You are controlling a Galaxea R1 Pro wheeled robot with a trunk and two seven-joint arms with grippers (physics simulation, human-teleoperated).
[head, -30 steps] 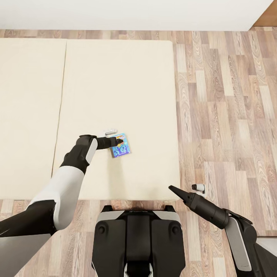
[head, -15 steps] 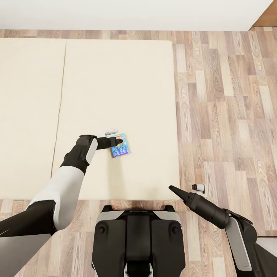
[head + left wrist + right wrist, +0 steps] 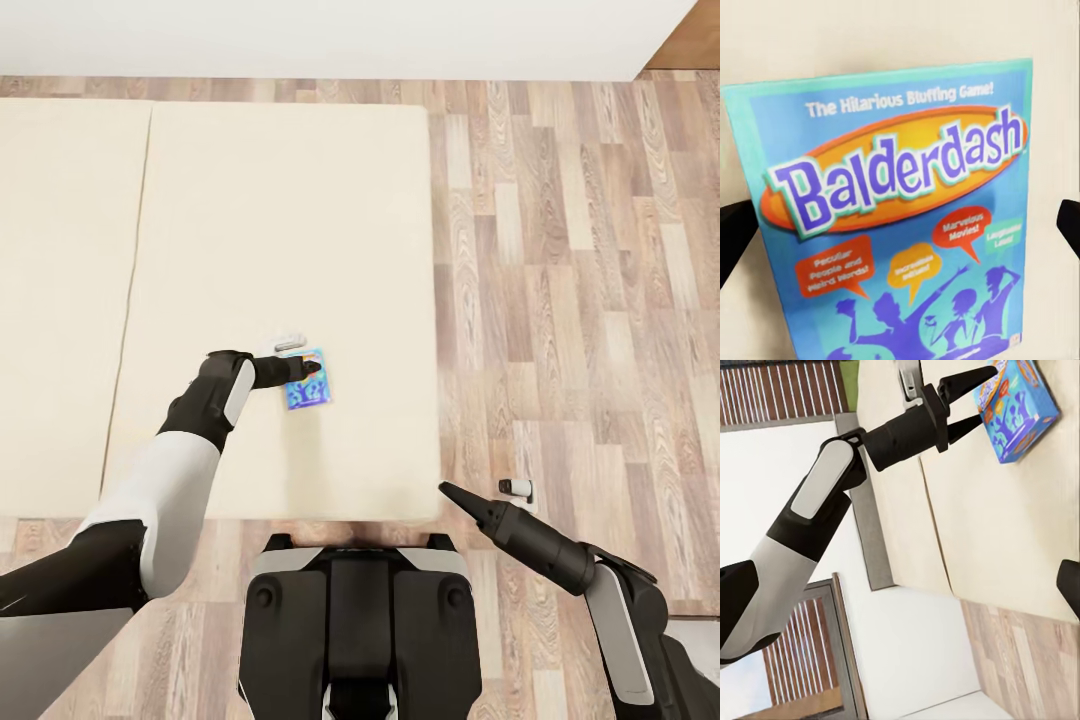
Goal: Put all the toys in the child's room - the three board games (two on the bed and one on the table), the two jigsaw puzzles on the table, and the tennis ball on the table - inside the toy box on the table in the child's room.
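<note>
A small blue board game (image 3: 306, 381) lies on the beige bed (image 3: 280, 200), near its front right part. My left gripper (image 3: 306, 369) reaches over it, open. In the left wrist view the box lid (image 3: 900, 217) reads "Balderdash", and a dark fingertip (image 3: 735, 232) stands at each side of it. The right wrist view shows the same box (image 3: 1016, 409) with the left arm's spread fingers (image 3: 971, 376) at its edge. My right gripper (image 3: 447, 491) hangs open over the floor by the bed's front right corner, holding nothing. The table and toy box are out of view.
Wood-plank floor (image 3: 580, 280) runs along the bed's right side and in front of it. A white wall (image 3: 330, 35) stands behind the bed. A seam (image 3: 130, 280) splits the mattress into two halves. My dark base (image 3: 360, 630) stands right at the bed's front edge.
The bed and floor have slid left in the head view, so the camera has moved. Both arms hold the same pose, and the blue box stays at the left gripper's fingers.
</note>
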